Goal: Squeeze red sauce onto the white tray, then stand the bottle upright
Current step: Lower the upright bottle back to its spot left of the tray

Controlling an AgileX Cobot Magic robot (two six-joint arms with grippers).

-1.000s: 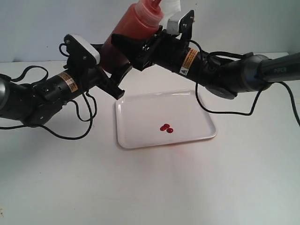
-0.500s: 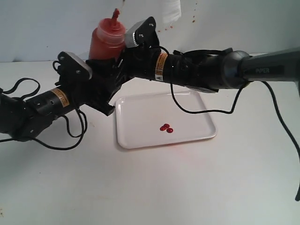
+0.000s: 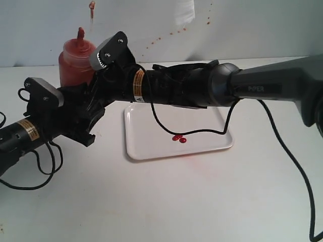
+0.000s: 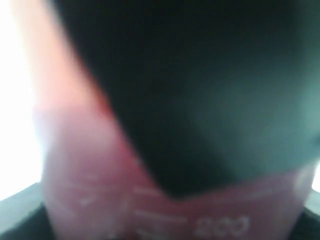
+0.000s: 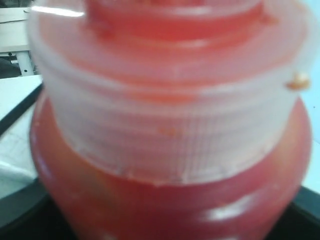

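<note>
The bottle (image 3: 73, 61) stands upright to the left of the white tray (image 3: 151, 146), red nozzle up, its thin tip cap dangling above. Its lower half is hidden behind both arms. My right gripper (image 3: 97, 86) reaches across the tray's far left corner and is shut on the bottle; in the right wrist view the cloudy screw cap (image 5: 170, 115) and the bottle's red shoulder fill the frame. My left gripper (image 3: 85, 120) is shut on the bottle (image 4: 90, 200) low down, with a dark blurred shape in front. Three small blobs of red sauce (image 3: 178, 137) lie near the tray's middle.
The right arm's black cable (image 3: 202, 132) hangs over the tray. Tiny red splatters (image 3: 166, 34) dot the back wall beside a white sheet (image 3: 184, 12). A faint pinkish smear (image 3: 187, 158) marks the table at the tray's front rim. The left arm's cable (image 3: 35, 171) loops on the table.
Both arms carried the bottle left and down, from tilted nozzle-up above the tray's far left corner to upright beside the tray. The sauce blobs have not moved.
</note>
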